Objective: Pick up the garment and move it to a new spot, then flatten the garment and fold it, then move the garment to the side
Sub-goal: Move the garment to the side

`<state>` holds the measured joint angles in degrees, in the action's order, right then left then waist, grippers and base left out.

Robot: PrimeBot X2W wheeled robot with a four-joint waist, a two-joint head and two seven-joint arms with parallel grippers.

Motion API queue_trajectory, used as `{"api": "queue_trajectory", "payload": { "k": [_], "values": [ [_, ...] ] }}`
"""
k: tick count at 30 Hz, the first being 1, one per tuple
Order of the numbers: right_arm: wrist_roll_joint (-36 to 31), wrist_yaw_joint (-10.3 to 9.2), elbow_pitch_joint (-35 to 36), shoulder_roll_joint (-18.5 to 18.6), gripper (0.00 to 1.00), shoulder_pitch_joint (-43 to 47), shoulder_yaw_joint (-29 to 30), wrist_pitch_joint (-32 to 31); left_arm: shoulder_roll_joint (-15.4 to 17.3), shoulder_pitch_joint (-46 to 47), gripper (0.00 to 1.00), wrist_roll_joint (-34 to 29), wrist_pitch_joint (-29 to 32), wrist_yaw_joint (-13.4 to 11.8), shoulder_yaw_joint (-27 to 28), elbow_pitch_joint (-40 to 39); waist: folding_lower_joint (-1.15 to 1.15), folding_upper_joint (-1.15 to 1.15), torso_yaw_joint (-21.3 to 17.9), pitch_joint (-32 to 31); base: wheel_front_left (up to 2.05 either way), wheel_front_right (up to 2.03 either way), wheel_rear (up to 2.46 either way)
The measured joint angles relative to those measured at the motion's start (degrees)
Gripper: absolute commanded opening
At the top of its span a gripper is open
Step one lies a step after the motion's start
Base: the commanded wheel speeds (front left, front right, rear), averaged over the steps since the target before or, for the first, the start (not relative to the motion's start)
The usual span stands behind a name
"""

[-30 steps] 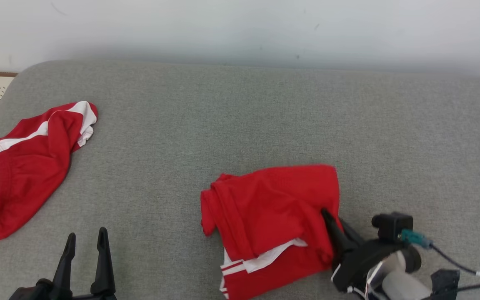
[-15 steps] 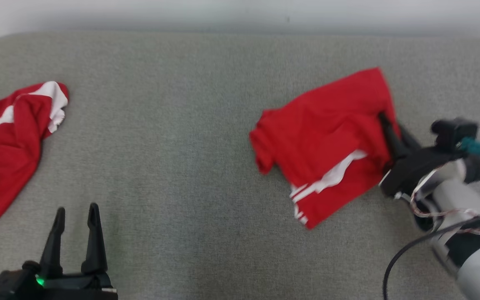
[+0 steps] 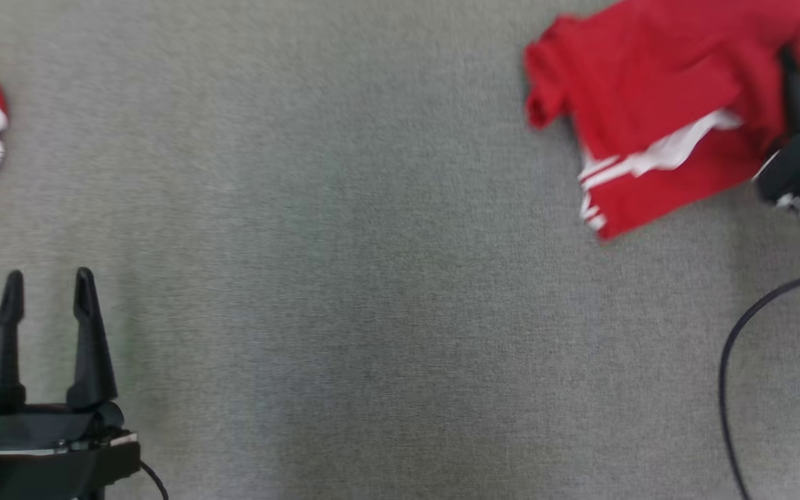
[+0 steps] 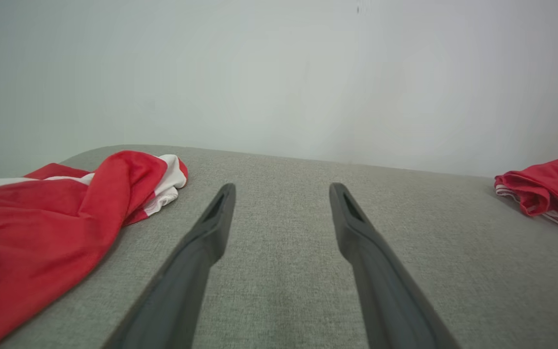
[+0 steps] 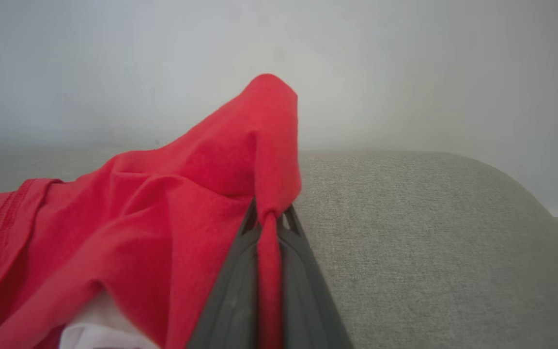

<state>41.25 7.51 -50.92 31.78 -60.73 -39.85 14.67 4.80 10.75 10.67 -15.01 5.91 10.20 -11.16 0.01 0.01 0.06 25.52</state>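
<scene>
The right gripper (image 5: 269,218) is pinching a raised fold of the folded red garment (image 3: 657,90) between closed fingers, at the garment's right edge. The garment, white stripes showing, is lying on the grey cushion (image 3: 372,278), far right in the head view. The left gripper (image 3: 46,292) is hovering open and empty over the cushion's left part, near a second red-and-white garment (image 4: 41,228).
</scene>
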Motion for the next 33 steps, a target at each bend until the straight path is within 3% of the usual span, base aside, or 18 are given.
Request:
{"api": "queue_trajectory", "payload": {
  "k": [13,25,26,27,33],
  "values": [
    [-0.8,0.0,-7.6,6.4,0.0,-10.0,1.0,0.1,2.4,-0.5,1.0,-1.7,0.1,0.3,0.1,-7.1,-0.01,0.0,-3.4,5.8,0.0,0.0,0.0],
    [-3.0,0.0,-12.2,6.5,0.01,-14.8,-1.2,0.0,3.5,-1.3,1.0,-2.0,1.3,-0.1,0.5,-10.4,-0.01,0.0,-3.2,6.9,0.0,0.0,0.0],
    [-3.3,0.0,-12.6,6.5,0.46,-15.1,-1.5,0.0,3.5,-1.3,1.0,-1.9,1.3,-0.2,0.5,-10.4,-0.01,0.0,-3.1,6.9,0.0,0.0,0.0],
    [-3.8,0.0,-13.2,6.3,1.0,-15.2,-1.8,0.0,3.5,-1.4,1.0,-1.9,1.3,-0.3,0.5,-10.4,-0.01,-0.01,-3.0,6.9,0.0,0.0,0.0],
    [-6.0,0.0,-16.8,6.2,1.0,-15.6,-3.2,-0.5,3.4,-1.5,1.0,-1.7,1.2,-0.6,0.5,-9.7,-0.01,0.0,-2.9,6.3,0.0,0.0,0.0]
  ]
}}
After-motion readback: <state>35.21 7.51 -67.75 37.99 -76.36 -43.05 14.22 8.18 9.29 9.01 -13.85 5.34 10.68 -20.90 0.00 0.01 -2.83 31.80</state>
